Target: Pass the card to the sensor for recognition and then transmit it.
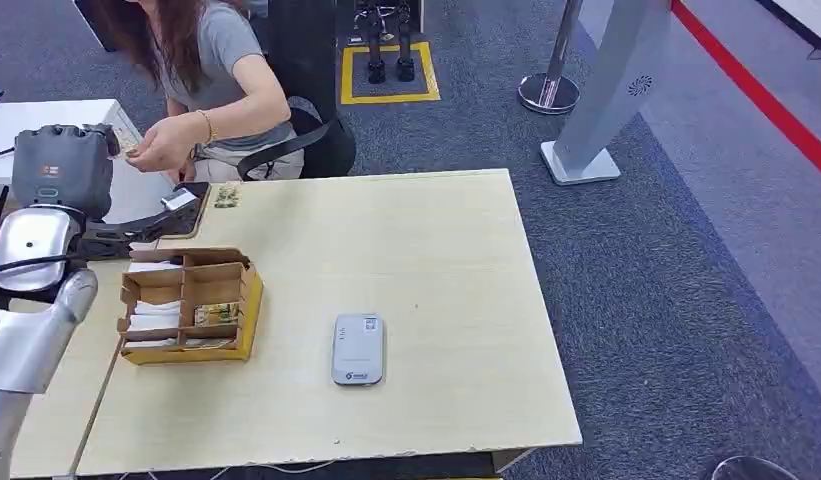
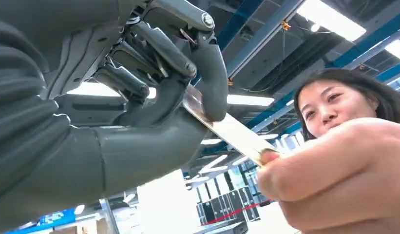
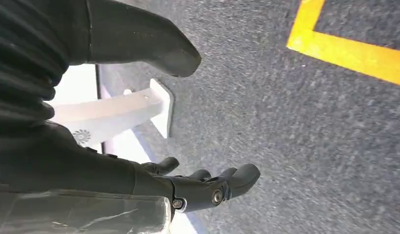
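1. The handing-over part of the task is happening now. The left hand (image 2: 154,92) is holding out the card (image 2: 227,129), and a person's hand (image 2: 334,180) is taking hold of the card's other end.
2. Both are holding the card together, so the pass is not finished yet. I think the robot still needs to let go.
3. The sensor (image 1: 358,349) is lying flat in the lower middle of the head view, on the bench (image 1: 436,260). It is well apart from the card. I cannot tell from these pictures if the card has touched it, but the hand-over makes me think that step is done.
4. The card is in the upper left of the head view, past the far left corner of the bench. In the left wrist view it is running from the middle of the picture down to the right, thin and shiny.
5. The left arm is reaching up and forward toward the seated person. The thumb and one of the fingers (image 2: 212,73) are pinching the card's near end. The other fingers are curling in above it.
6. The right hand (image 3: 202,185) is hanging down over the grey carpet. Its fingers are a little bent and apart, and they are holding nothing.
7. A cardboard box (image 1: 191,305) with more cards in its slots is sitting on the left part of the bench.
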You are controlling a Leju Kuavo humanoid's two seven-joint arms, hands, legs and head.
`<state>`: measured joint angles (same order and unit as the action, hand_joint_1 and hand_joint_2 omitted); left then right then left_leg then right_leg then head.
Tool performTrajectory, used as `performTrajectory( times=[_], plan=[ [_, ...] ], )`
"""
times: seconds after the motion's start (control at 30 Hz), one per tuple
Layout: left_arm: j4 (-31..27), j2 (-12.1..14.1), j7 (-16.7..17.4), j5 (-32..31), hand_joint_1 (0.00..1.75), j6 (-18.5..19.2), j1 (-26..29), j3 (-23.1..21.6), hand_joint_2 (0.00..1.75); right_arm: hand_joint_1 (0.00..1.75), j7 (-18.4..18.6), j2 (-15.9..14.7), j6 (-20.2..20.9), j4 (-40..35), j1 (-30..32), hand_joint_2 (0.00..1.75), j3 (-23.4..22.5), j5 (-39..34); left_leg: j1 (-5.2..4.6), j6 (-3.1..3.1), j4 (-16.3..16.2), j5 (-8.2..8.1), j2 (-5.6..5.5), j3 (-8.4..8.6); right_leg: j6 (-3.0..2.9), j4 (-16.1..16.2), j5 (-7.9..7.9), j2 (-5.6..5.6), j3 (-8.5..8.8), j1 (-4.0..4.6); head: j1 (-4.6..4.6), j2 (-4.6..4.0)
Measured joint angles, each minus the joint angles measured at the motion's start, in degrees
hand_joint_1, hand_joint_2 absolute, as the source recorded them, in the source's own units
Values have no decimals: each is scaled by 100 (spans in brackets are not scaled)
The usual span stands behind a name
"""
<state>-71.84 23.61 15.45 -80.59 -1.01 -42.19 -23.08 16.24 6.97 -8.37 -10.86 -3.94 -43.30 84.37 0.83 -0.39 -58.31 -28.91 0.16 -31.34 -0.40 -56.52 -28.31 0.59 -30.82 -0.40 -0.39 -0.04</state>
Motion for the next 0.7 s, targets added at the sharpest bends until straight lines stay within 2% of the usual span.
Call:
performTrajectory(
  times=[0.03,0.07,0.5,0.67,0.7],
  plan=[
    [2,0,2,-17,63,2,7,0,175,0,-4,0,-4,0,-5,175,0,0,0,0,0,0,-12,-2,0,0,-2,-12,1,0,0,0],
    [20,-2,2,-63,0,4,42,0,175,0,-35,0,-13,0,-14,175,0,2,0,0,0,0,-13,-3,0,0,-2,-14,1,0,0,0],
    [20,-7,2,-122,0,-48,129,0,175,0,-33,0,-2,0,-11,175,4,15,0,-1,0,2,-13,-4,0,-1,-1,-13,0,0,0,0],
    [-50,-11,-7,-181,0,-266,229,2,175,0,-33,0,-4,0,-11,175,4,15,0,-1,0,2,-13,-4,0,-1,-1,-13,0,0,0,0],
    [-123,-11,-9,-181,0,-341,290,4,175,0,-33,0,-11,0,-11,0,2,15,0,-1,0,2,-13,-4,0,-1,-1,-13,0,0,0,0]
  ],
)
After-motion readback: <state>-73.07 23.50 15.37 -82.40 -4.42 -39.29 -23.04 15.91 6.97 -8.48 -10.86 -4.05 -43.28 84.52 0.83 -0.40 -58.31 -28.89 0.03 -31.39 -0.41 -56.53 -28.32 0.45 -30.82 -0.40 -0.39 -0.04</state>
